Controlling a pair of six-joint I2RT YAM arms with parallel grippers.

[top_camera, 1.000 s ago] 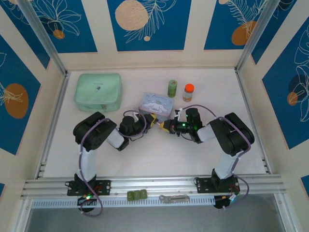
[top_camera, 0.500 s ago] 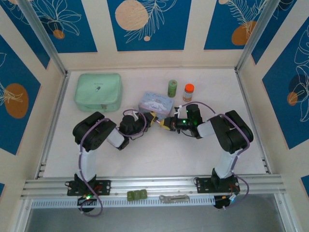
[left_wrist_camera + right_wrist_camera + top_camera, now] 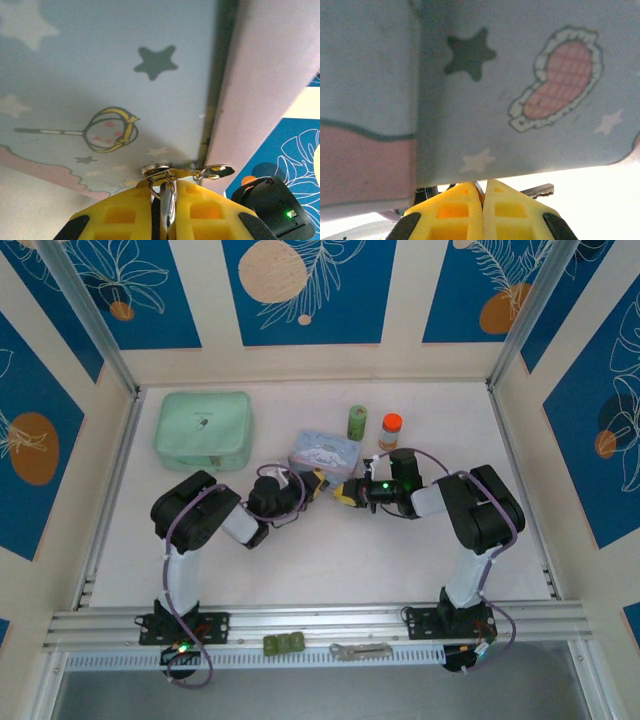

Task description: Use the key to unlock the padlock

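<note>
Left end effector (image 3: pixel 167 189) clamped on padlock (image 3: pixel 168 205), apparently; right end effector (image 3: pixel 483 192) pinched on key (image 3: pixel 539 190), beside tin (image 3: pixel 530 150).

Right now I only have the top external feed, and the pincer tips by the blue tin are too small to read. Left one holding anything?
Observer: Left wrist view: the left pincer is shut on a thin metal piece; padlock or key, I can't tell.
Operator: Right one?
Observer: The right pincer is shut, and a toothed key blade juts sideways just past its tips.
Operator: Clearance to the tin?
Observer: The tin wall stands close ahead of the right tips; contact unclear.
</note>
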